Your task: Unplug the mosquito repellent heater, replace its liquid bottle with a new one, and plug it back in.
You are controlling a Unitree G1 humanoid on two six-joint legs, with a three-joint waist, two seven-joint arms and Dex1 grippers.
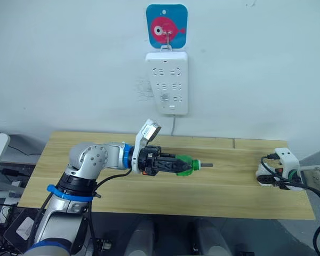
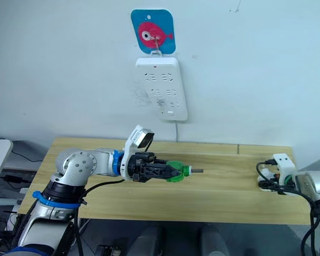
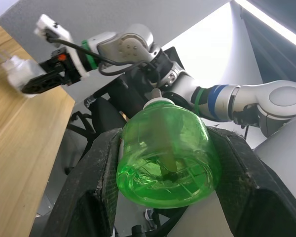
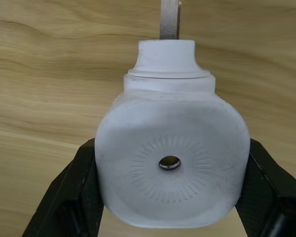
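The left hand [image 2: 169, 172] reaches out over the wooden counter [image 2: 218, 192], its black fingers closed around the green liquid bottle [image 2: 177, 172], which lies sideways with its thin dark wick pointing toward the robot's right. At the counter's right edge the right hand [image 2: 272, 178] holds the white mosquito repellent heater [image 2: 284, 164]. On the wall behind hangs a white power strip [image 2: 161, 88] under a blue hook plate with a pink fish [image 2: 152, 31].

Clamped green bottle [image 1: 184, 165], white heater [image 4: 170, 163]
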